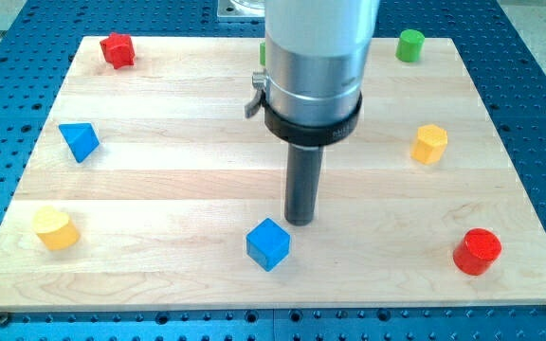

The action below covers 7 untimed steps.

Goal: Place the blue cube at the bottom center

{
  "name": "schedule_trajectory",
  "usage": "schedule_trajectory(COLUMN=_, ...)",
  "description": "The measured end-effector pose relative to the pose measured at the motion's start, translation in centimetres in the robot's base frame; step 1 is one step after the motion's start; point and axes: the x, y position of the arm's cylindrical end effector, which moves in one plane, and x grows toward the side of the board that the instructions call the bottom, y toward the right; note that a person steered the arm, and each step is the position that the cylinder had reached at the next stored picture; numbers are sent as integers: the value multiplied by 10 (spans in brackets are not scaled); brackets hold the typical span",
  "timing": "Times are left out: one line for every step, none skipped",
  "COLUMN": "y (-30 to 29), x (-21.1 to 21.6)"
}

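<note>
Nearest the camera sits the blue cube (268, 243), low on the desk (159, 180) near its bottom centre, turned corner-forward, with bare wood between it and the front edge. My tip (300, 222) stands just above-right of it, apparently not touching. Behind the arm a green block (263, 54) is mostly hidden. No hand shows.

The wooden board (207, 189) carries scattered blocks, including a blue cube (268, 243).
</note>
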Motion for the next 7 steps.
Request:
schedule_trajectory(y=-14, x=16)
schedule_trajectory(y=-28, x=21)
schedule_trajectory(y=-85, x=-10)
schedule_trajectory(y=-175, x=-9)
schedule_trajectory(y=-216, x=-28)
schedule_trajectory(y=-257, x=19)
schedule_trajectory(y=-250, x=11)
